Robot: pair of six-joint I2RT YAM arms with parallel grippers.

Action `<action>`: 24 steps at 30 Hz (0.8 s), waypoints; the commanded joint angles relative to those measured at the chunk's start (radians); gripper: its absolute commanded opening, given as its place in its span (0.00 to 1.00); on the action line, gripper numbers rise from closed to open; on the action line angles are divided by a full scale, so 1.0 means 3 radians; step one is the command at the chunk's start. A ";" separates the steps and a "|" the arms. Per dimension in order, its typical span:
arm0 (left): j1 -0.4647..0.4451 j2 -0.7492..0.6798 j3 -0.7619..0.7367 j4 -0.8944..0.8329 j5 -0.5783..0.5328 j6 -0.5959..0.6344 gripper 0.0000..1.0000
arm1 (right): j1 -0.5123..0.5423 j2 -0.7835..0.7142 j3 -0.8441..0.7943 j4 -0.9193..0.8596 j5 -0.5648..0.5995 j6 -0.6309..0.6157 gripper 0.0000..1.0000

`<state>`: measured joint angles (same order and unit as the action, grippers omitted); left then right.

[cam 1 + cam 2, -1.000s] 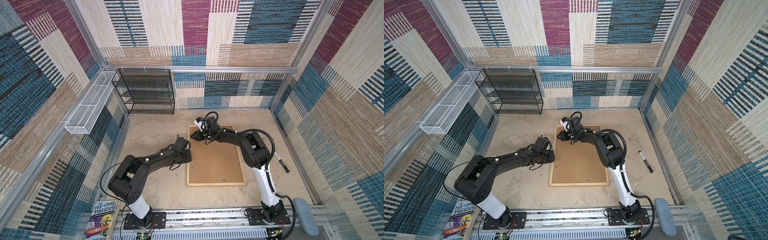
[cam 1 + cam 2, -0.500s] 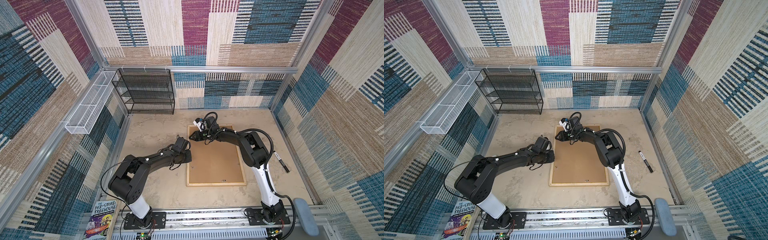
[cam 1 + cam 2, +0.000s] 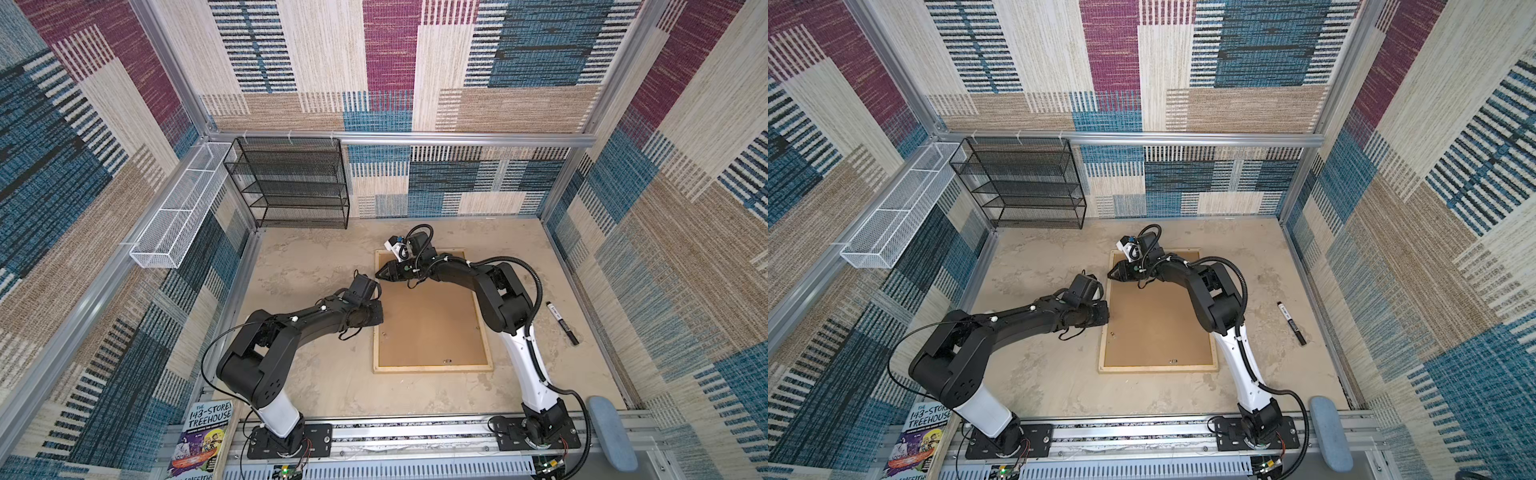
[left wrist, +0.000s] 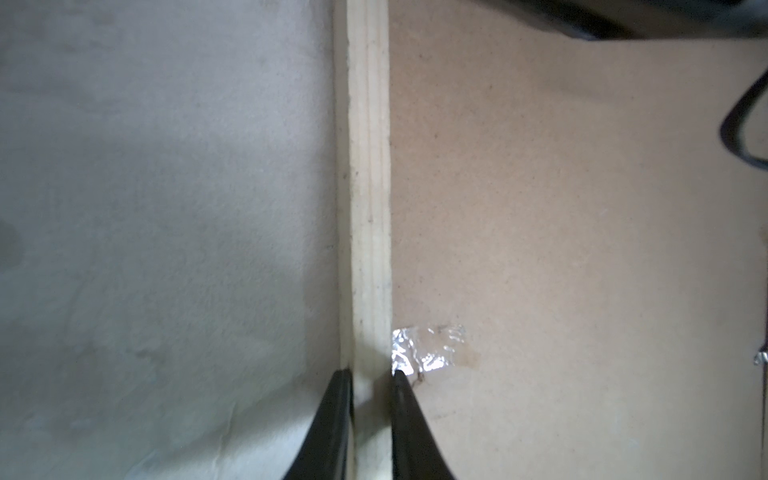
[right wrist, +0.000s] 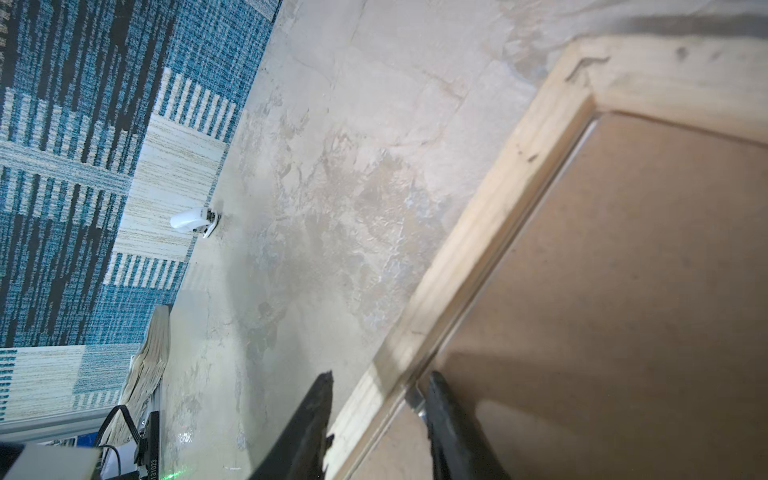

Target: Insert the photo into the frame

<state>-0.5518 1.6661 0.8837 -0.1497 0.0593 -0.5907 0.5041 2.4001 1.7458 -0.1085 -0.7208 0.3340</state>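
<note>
Right fingers [image 5: 307, 432] wider, frame [image 5: 486, 232] between them.

In both top views the lower edge cuts off the book [image 3: 203, 440] at seven o'clock. The left claw [image 4: 370, 372] hides part of the nine-o'clock rail of the frame [image 3: 432, 368]. The fittings [image 3: 446, 361] on the backing board [image 3: 428, 324] are too small to tell.

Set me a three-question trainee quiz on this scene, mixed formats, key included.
1. True or false: the left gripper is clamped on a side rail of the frame.
2. In both top views, what lies on the table to the right of the frame? A) black marker B) scissors C) tape roll
3. Fill in: the surface showing inside the frame is a plain brown ____.
Key: 1 true; 2 A; 3 backing board.
</note>
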 commanded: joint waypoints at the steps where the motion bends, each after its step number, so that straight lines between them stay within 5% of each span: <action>1: 0.0004 0.0003 0.0020 0.0039 0.0098 0.0098 0.20 | 0.0012 0.0047 -0.0019 -0.0195 -0.0020 0.0077 0.41; 24: 0.0004 0.0025 0.0061 -0.0026 0.0068 0.0139 0.20 | -0.0121 0.0011 -0.0010 -0.0310 -0.0158 0.0068 0.41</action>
<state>-0.5514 1.6703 0.8928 -0.1619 0.0593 -0.5751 0.4671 2.4062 1.7489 -0.1150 -0.7666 0.3592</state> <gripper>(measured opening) 0.197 0.413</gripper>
